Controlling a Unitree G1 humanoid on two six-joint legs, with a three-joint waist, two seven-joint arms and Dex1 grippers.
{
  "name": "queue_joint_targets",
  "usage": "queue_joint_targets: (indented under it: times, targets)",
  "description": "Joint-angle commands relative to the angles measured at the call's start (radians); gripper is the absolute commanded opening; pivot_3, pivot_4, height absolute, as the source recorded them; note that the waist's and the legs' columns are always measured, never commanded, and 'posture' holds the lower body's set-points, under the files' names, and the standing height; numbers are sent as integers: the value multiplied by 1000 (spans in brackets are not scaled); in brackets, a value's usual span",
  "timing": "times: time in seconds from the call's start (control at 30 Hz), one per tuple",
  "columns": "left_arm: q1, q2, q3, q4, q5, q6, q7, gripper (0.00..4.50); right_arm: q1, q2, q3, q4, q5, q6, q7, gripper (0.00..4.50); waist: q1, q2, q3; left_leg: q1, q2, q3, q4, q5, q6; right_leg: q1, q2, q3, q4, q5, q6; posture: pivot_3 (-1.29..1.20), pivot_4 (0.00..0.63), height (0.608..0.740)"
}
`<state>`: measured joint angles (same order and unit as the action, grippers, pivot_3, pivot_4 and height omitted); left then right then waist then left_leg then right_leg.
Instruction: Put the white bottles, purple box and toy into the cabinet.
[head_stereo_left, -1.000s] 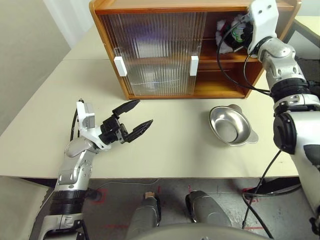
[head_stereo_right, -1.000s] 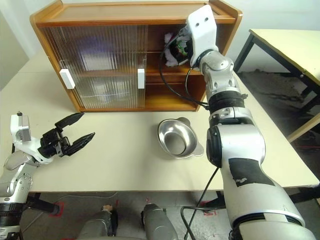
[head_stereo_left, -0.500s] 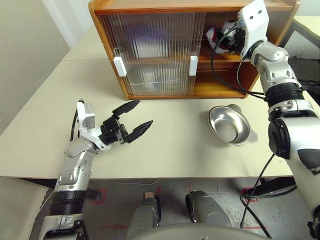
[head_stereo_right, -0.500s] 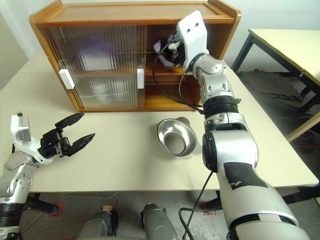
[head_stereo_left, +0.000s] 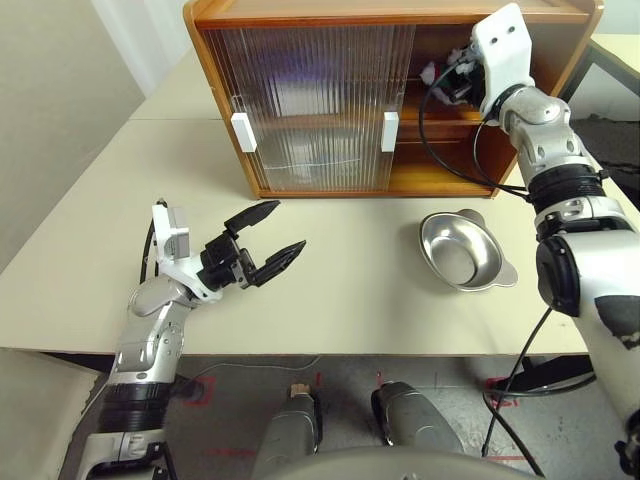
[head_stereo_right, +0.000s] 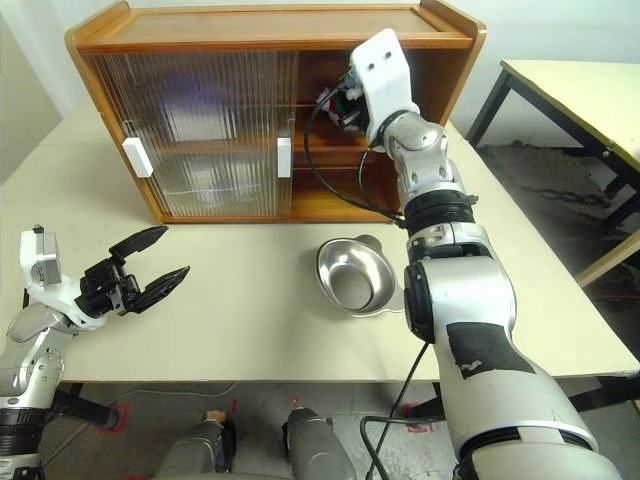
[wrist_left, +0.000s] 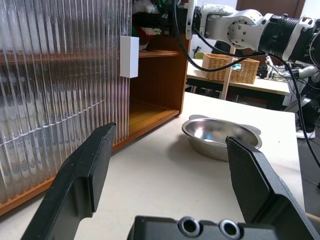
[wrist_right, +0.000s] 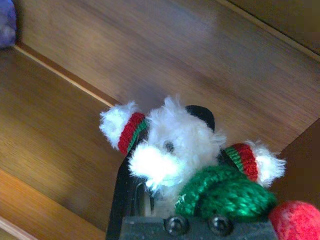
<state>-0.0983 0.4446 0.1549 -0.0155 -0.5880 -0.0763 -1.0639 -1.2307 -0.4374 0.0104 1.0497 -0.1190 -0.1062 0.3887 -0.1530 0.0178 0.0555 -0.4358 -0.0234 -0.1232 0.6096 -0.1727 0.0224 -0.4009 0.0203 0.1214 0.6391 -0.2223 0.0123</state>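
Note:
The toy (wrist_right: 175, 150), a fluffy white plush with a green hat and red-and-green cuffs, sits between the black fingers of my right gripper (wrist_right: 170, 135), which is shut on it. That gripper (head_stereo_left: 452, 80) reaches into the open right half of the cabinet (head_stereo_left: 300, 10), just above its shelf. A corner of the purple box (wrist_right: 5, 20) shows further along the same shelf. The white bottles are hidden. My left gripper (head_stereo_left: 288, 225) hovers open and holding nothing over the table's front left.
A shallow steel bowl (head_stereo_left: 462, 250) lies on the table in front of the cabinet's open side. Both ribbed sliding doors (head_stereo_left: 310, 100) cover the cabinet's left half. A second table (head_stereo_right: 570, 100) stands off to the right.
My right gripper has swung a little leftwards inside the upper compartment and its fingers have closed in on the toy, which shifted left with it. The left arm has kept still.

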Motion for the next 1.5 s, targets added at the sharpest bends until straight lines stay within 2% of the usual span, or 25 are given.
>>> queue_joint_targets:
  times: [0.03, 0.1, 0.13, 0.2, 0.23, 0.4, 1.0, 1.5]
  targets:
    - [4, 2, 4, -6, 1, 3, 0, 4500, 14, -9, 23, 59, -31, 18, -17, 1753, 1, 0, 0, 0, 0, 0, 0, 0, 0, 0, 0, 0, 0, 0, 0, -203, 66, 740]
    - [2, 2, 4, -5, 1, 4, 0, 4500, 14, -8, 27, 74, -37, 8, -27, 2056, 2, 0, 0, 0, 0, 0, 0, 0, 0, 0, 0, 0, 0, 0, 0, -204, 65, 740]
    - [1, 2, 4, -5, 1, 4, 1, 4500, 13, -7, 27, 79, -39, 4, -29, 2056, 1, 0, 0, 0, 0, 0, 0, 0, -1, 0, 0, 0, 0, 1, 0, -204, 65, 740]
    - [1, 2, 4, -4, 1, 4, 1, 4500, 12, -6, 28, 87, -42, -6, -40, 2468, 1, 0, 0, 0, 0, 0, 0, -1, -1, 0, 0, 0, 0, 1, 0, -203, 65, 740]
    - [1, 2, 4, -5, 1, 4, 1, 4500, 10, -3, 25, 92, -41, -15, -51, 2493, 1, 0, 0, 1, 0, 0, 0, -1, -1, 0, 0, 0, 0, 1, 0, -203, 65, 740]
    - [4, 2, 2, -12, 1, 7, 5, 4500, -6, 11, 9, 113, -33, -36, -80, 4419, 1, 0, 0, 1, 0, 0, 0, -1, -1, 0, 0, 0, 0, 2, 0, -203, 67, 740]
    - [-1, 2, 0, -12, 2, 11, 9, 4500, -40, 18, -80, 87, 71, -39, -11, 4470, 0, 0, 0, -2, 0, 0, -1, -1, -1, -2, 0, 0, -1, 0, 0, -209, 62, 740]
    - [-6, 0, -1, 1, 3, 7, 2, 4500, 70, -96, -87, -90, 140, 40, 247, 4470, 0, 0, 0, -2, 0, 1, 0, 0, 0, -2, 0, 0, -1, 0, 0, -220, 53, 740]
